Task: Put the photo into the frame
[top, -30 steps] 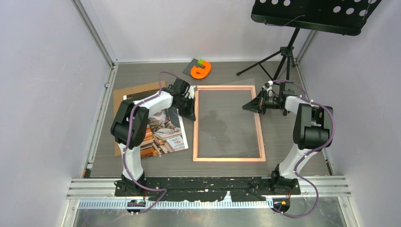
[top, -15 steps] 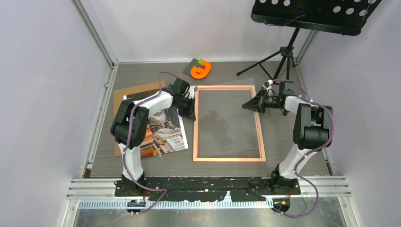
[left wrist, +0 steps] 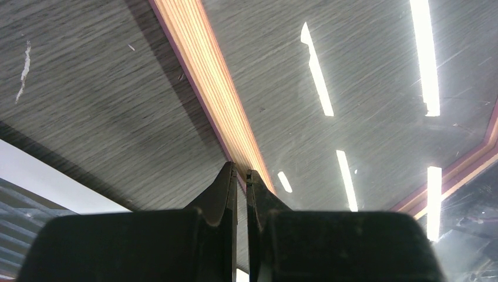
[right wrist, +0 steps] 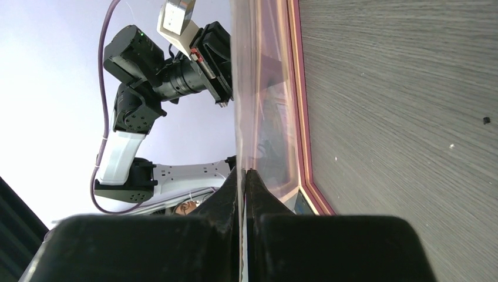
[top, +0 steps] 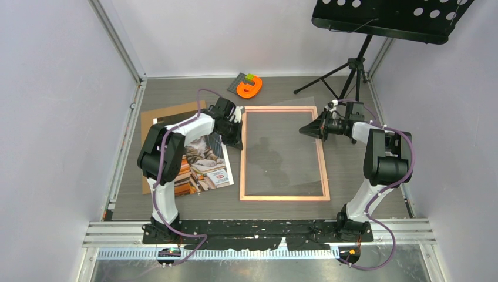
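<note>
Since a second before, our right gripper [right wrist: 244,171] had edged leftward, jaws pinching the right edge of the clear pane [top: 282,147], raised off the frame [top: 285,198]. At left, the photo [top: 202,164] lay on a brown board [top: 158,120], beside the frame, which lay flat on the tabletop [top: 352,188]. Our left gripper [left wrist: 241,172] had its jaws pressed together at the frame's left rail.

A black music stand [top: 392,17] on a tripod occupies the grey worktop's [top: 176,91] far right corner. An orange block [top: 249,88] lies at the far edge. A brown board [top: 161,113] lies at left.
</note>
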Controlling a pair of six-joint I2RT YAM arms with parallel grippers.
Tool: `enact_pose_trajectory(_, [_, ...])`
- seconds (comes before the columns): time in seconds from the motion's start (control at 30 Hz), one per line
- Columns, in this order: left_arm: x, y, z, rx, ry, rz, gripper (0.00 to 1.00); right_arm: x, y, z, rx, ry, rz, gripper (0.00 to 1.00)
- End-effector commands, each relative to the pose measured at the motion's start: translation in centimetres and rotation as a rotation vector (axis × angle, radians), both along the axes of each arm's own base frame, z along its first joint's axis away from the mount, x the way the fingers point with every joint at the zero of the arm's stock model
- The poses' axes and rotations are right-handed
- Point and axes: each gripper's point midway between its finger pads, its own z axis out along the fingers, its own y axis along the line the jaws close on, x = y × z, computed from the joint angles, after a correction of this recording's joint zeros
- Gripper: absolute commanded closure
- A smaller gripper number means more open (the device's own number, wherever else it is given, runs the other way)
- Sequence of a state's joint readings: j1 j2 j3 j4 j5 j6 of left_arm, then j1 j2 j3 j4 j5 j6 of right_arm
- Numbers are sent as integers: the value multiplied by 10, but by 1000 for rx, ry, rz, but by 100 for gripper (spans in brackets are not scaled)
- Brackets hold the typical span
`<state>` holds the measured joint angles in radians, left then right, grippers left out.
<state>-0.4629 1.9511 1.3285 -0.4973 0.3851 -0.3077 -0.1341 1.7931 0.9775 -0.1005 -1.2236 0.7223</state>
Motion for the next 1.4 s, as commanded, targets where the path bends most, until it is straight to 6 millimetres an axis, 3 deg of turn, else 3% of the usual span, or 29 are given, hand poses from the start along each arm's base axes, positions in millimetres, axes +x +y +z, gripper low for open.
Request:
enact_pose_trajectory(0.0, [5,-6,-1,-2,-30,-20,96,2,5,27,23,-94,19,94])
enact_pose_trajectory(0.9, [3,-7,-2,-3,-25,-22,96,3,-1,-4,-93,-117,79,94])
enact_pose_trajectory(1.37, [4,-6,-3,-1,-24,-22,96,0,1,-1,-76,-113,71,94])
